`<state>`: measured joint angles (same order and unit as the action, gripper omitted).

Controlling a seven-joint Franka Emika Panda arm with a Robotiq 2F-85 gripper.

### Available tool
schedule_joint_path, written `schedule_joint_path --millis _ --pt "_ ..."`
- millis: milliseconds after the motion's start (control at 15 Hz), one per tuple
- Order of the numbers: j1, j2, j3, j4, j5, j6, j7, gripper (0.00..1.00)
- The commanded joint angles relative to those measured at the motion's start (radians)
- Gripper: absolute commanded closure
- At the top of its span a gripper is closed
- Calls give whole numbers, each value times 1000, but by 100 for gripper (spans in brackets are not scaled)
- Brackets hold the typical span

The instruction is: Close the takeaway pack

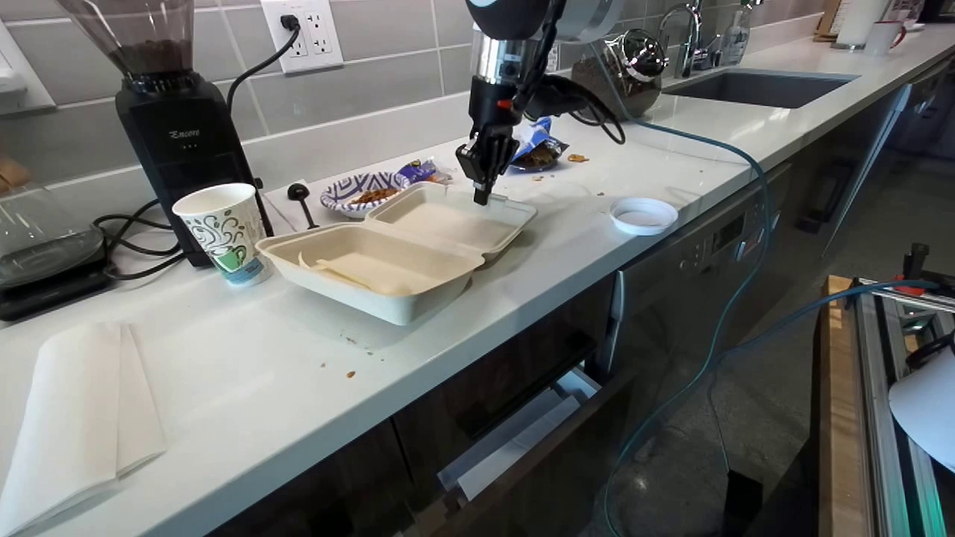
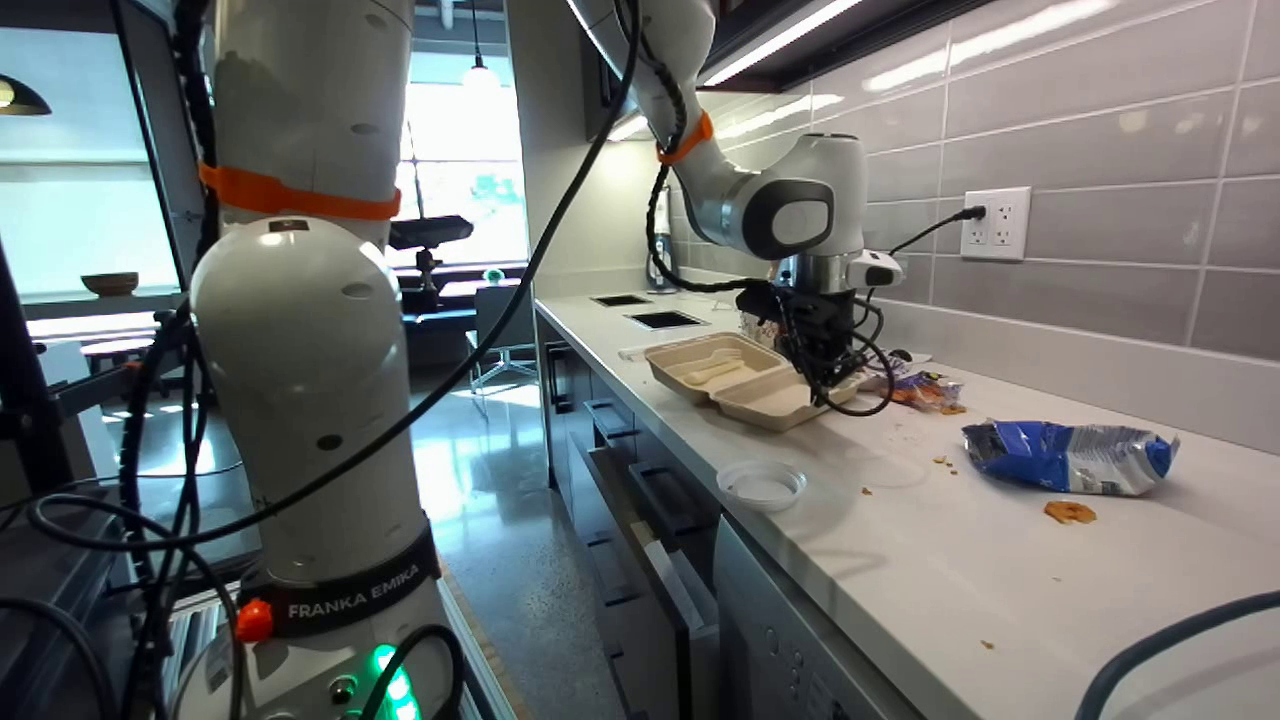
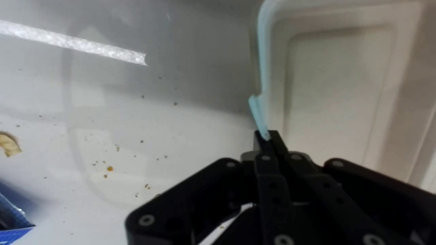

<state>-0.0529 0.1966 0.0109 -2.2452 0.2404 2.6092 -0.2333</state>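
My claw (image 3: 269,136) is clenched, with the lip of the lid (image 3: 340,92) pinched between its tips. That lid is one half of the pack (image 2: 748,384), which lies opened out on the counter (image 1: 239,418), between the front edge and the wall (image 1: 388,71). Its long axis, from lid to tray (image 1: 395,257), runs roughly alongside the front edge: the lid's free side points toward the sink (image 1: 757,88) end, the tray's free side toward the cup (image 1: 231,239) end, and the hinge (image 1: 425,240) runs crosswise between them. Pale cutlery (image 2: 714,371) lies in the tray. Behind the pack, near the wall, I see a patterned bowl (image 1: 341,190) with brown bits (image 1: 374,195) in it, a purple bag (image 1: 419,171) just beside. A blue bag (image 2: 1065,455) lies toward the sink end, set back from the front edge; what it holds I cannot tell. A round white lid (image 1: 644,216) sits close to the front edge. The cup stands upright just beside the tray's outer back corner, its contents hidden from me. Past it, by the wall, the grinder (image 1: 186,156) carries something brown in its clear hopper (image 1: 134,30). Farthest out, near the sink, a glass jar (image 1: 630,86) holds dark stuff
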Motion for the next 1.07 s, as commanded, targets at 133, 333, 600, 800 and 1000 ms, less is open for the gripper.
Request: schedule_joint_path --millis 133,333,600,800,1000 --pt "-2 -12 -58 -11 -129 10 133 100" --pt "3 -26 -99 -19 -227 -3 229 100" --pt "15 -57 -135 -23 -359 -36 357 100" --pt "19 -82 -138 -19 -424 -74 429 100" --pt "13 -113 -128 -12 -403 -123 501 66"
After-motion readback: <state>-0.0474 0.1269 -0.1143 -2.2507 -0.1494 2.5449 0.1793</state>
